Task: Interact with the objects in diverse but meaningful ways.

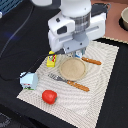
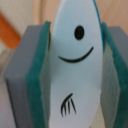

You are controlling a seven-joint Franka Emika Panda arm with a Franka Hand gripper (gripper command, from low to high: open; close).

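Observation:
In the wrist view a white toy (image 2: 75,70) with a drawn smiling face and a blue edge fills the frame. My gripper (image 2: 75,82) is shut on it, a green pad (image 2: 39,85) pressing each side. In the exterior view the gripper (image 1: 76,53) hangs just above the far edge of a tan plate (image 1: 73,69). The yellow packet (image 1: 51,60) stands toward the exterior view's left of the plate. A white carton (image 1: 29,80) sits at the mat's left edge, and a red tomato (image 1: 49,96) lies near the front.
A wooden-handled fork (image 1: 69,82) lies in front of the plate and a knife (image 1: 91,61) behind it, all on a striped placemat (image 1: 95,95). A bowl (image 1: 124,19) stands at the back on the exterior view's right. A black cable (image 1: 12,40) crosses the dark surface on the left.

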